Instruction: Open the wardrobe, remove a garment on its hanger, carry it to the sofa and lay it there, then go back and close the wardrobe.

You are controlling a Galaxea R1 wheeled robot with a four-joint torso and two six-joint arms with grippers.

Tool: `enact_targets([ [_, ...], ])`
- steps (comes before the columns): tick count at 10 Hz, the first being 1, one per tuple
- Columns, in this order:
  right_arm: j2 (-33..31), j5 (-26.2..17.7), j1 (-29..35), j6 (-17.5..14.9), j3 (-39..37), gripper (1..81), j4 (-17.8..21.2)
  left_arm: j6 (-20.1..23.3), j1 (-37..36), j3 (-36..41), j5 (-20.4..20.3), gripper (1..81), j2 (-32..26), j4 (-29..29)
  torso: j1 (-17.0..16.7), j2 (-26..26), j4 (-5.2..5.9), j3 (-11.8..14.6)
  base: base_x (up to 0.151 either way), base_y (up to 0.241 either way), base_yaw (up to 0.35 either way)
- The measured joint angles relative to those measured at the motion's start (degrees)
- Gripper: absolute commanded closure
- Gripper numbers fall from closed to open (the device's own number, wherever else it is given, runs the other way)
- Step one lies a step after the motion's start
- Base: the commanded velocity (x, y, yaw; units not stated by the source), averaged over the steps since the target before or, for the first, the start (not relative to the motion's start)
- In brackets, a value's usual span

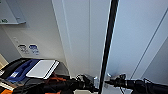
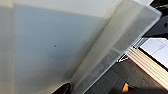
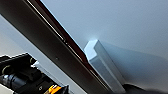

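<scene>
Tall white two-door wardrobe (image 1: 82, 37) dead ahead, long axis vertical, dark gap between doors. Stiff, light panels; best grabbed at small pale vertical handle (image 3: 103, 65) by the meeting edge. Left gripper (image 1: 94, 83) and right gripper (image 1: 108, 81) flanking gap; finger state unclear on both.

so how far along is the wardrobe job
Early. The wardrobe doors are parted by a dark gap, so opening has begun. Both grippers, left and right, are at the door handles by that gap. No garment is out; carrying it to the sofa and closing remain.
</scene>
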Motion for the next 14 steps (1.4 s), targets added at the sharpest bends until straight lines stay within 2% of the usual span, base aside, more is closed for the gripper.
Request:
enact_targets([
  [2, -3.22, 0.23, -1.85, 0.11, 3.94, 1.0, -0.79, 0.69, 2.86, 4.99, -2.91, 1.0, -4.79, -0.12, 0.0, 0.0, 0.0, 0.02, 0.0, 0.0, 0.0],
  [5, -11.24, 0.85, -5.8, 0.55, 12.23, 1.0, -1.34, 1.19, 6.69, 10.91, -6.66, 1.0, -11.33, -0.21, 0.0, 0.0, 0.0, 0.02, 0.0, 0.0, 0.0],
  [7, -15.08, 2.01, -8.22, 0.88, 15.43, 1.0, -1.54, 1.22, 8.68, 15.26, -7.24, 1.0, -16.87, -0.23, -0.02, 0.0, 0.0, 0.05, 0.0, 0.0, 0.0],
  [11, -23.54, 8.68, -15.66, 0.74, 20.33, 1.0, -3.88, 1.22, 12.35, 22.52, -8.84, 1.0, -28.77, -0.12, -0.02, 0.0, 0.0, 0.07, 0.0, 0.0, 0.0],
  [14, -29.18, 17.25, -22.44, 0.77, 21.42, 1.0, -5.89, 1.46, 14.98, 25.05, -12.25, 1.0, -35.5, 0.07, -0.02, 0.0, 0.0, 0.11, 0.0, 0.0, 0.0],
])
